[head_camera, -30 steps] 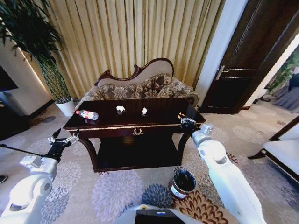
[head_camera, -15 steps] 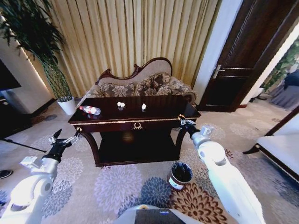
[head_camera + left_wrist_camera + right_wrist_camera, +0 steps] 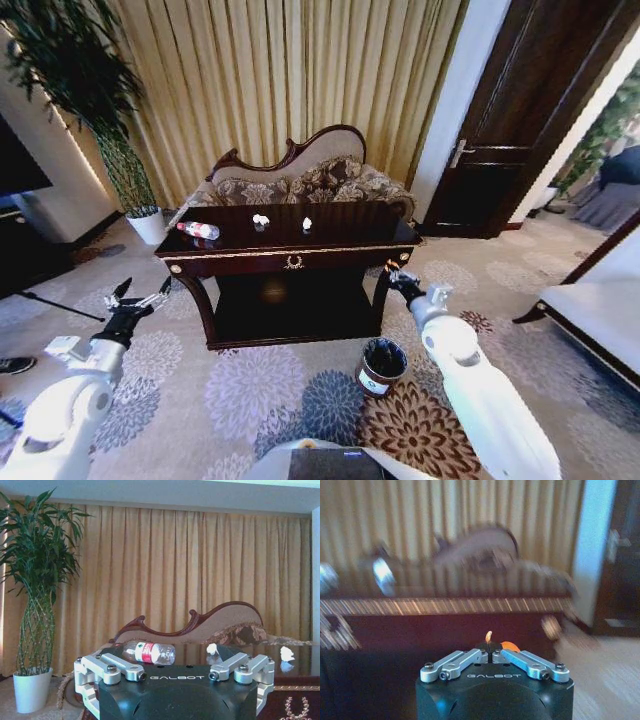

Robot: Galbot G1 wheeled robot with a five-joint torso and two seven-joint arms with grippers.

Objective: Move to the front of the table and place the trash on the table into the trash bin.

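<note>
Right pincer (image 3: 393, 272) is clenched on an orange scrap (image 3: 508, 645) off the table (image 3: 290, 262) corner; left pincer (image 3: 138, 296) is released, idle. Drop step: next needs lowering over bin (image 3: 383, 366). Bottle (image 3: 199, 230) and white scraps (image 3: 260, 220) remain on the table.

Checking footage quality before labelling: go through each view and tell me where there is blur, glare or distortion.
Head view: wide-angle bending at the edges, the door frame leaning; the table top is glossy and mirrors the scraps. Left wrist view: sharp, evenly lit, the bottle and curtain folds crisp. Right wrist view: the background is smeared steeply up-and-down by motion blur, the table's gold trim streaked, while the right gripper itself stays sharp.
</note>
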